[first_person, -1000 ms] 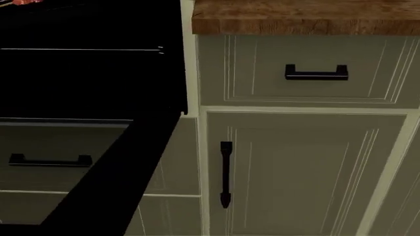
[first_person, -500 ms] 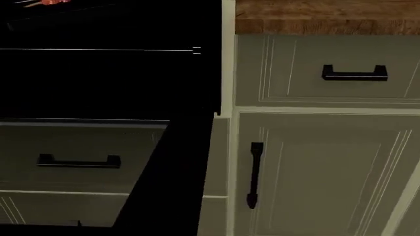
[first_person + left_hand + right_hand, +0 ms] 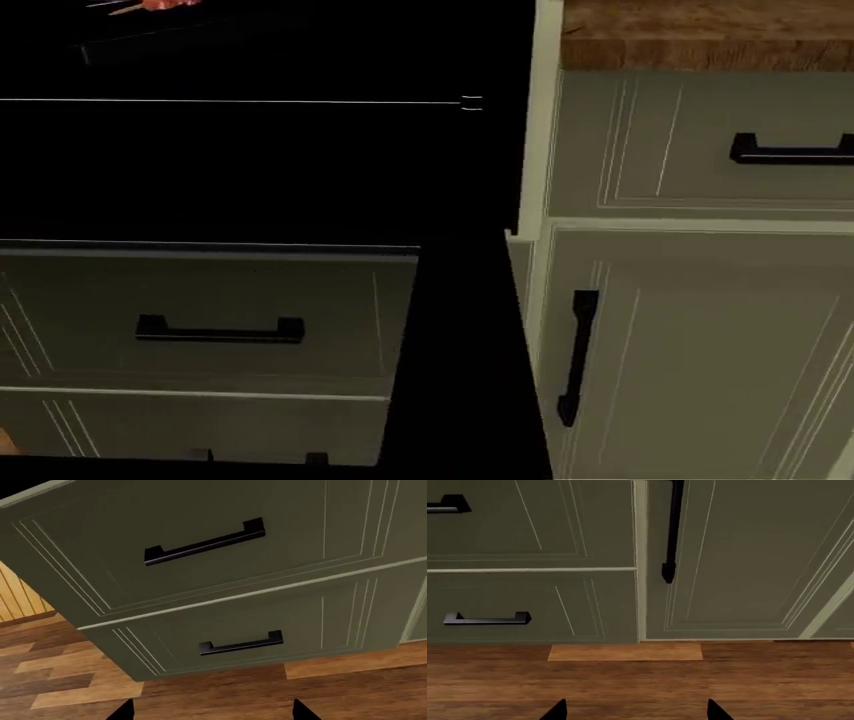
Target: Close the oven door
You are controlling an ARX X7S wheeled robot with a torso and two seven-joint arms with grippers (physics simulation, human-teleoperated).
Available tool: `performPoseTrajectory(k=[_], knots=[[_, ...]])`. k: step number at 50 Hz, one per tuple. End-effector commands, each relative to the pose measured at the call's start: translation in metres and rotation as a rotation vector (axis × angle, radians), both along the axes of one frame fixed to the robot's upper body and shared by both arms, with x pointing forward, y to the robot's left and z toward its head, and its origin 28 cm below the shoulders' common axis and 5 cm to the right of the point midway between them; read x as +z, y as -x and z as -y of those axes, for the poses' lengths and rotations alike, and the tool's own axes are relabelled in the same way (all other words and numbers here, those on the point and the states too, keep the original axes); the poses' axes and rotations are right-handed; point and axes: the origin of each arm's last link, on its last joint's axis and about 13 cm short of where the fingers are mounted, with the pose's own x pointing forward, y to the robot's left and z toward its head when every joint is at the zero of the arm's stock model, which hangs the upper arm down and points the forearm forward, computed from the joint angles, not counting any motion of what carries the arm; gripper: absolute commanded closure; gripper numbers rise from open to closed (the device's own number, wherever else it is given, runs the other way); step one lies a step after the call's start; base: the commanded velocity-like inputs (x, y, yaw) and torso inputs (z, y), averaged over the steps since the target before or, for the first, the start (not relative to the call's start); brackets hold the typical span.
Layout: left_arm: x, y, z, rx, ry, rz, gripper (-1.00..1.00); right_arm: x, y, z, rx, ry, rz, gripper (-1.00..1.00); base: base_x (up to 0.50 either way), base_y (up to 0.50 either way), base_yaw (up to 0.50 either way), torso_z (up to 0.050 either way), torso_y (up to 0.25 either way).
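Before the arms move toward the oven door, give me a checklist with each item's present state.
1. Oven door open, hanging down with the drawers visible through its glass: ok, it needs closing.
2. Door's front edge in the head view: not ok, it runs out of the bottom of the picture.
3. Left gripper open, nothing between its fingers: ok.
4. Right gripper open, nothing between its fingers: ok.
5. Either gripper touching the door: not ok, both wrist views show only cabinet fronts and wood floor.
6. Arms in the head view: not ok, neither shows.
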Motion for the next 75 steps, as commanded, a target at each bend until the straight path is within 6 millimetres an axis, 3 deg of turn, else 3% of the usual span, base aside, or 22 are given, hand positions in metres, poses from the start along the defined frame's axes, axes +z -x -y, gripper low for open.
performPoseTrajectory(k=[1, 62, 75], knots=[[0.0017, -0.0025, -0.0002, 0.000, -0.002, 0.001, -1.00, 0.0003, -0.0005, -0.0001, 0.000, 0.000, 0.002, -1.00, 0.00, 0.24, 0.00, 0.000, 0.000], [0.0021, -0.0029, -0.0010, -0.003, -0.004, 0.007, -1.00, 0.0003, 0.0001, 0.0005, -0.002, -0.001, 0.014, -1.00, 0.00, 0.24, 0.00, 0.000, 0.000], [-0.0010, 0.0019, 0.0006, -0.012, -0.001, 0.012, -1.00, 0.0007, -0.0006, 0.0004, -0.005, -0.006, 0.015, -1.00, 0.00, 0.02, 0.00, 0.000, 0.000]])
